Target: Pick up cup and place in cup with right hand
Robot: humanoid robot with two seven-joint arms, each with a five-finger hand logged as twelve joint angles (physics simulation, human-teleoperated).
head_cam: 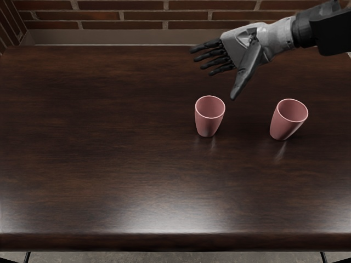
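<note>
Two pink cups stand upright and apart on the dark wooden table. One cup is right of the table's middle, the other cup farther to the right. Beyond them, near the back edge, is my right hand, its arm coming in from the right edge. Its fingers are spread toward the left, and the thumb points down toward the gap between the cups. The hand holds nothing and appears to touch neither cup.
A brick wall rises behind the table's back edge. The table's front edge runs across the bottom of the view, with grey floor below it.
</note>
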